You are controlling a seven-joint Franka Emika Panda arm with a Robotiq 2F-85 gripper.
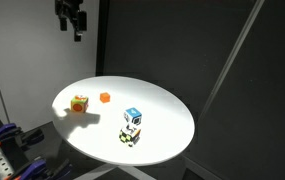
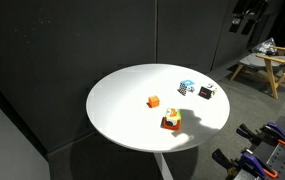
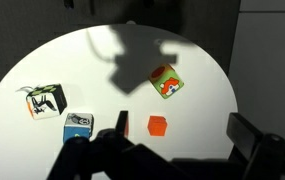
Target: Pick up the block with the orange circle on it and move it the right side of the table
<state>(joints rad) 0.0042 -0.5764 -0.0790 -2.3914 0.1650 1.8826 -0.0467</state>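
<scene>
Dark-walled room, round white worktop (image 1: 172, 120); block with the orange circle (image 1: 79, 103) near its edge. Pincer (image 1: 75, 34) high above, spread wide. Probably light, rigid (smooth-faced): pinch opposite flat sides.

The gripper (image 1: 76, 34) is black and blocky, a squarish body with short dark prongs below. In the wrist view its fingers (image 3: 252, 138) appear as blurred, matte black shapes.

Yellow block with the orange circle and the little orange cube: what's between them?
Nothing. Only bare round white table lies between the yellow block with the orange circle and the small plain orange cube, clearest in the wrist view.
</scene>
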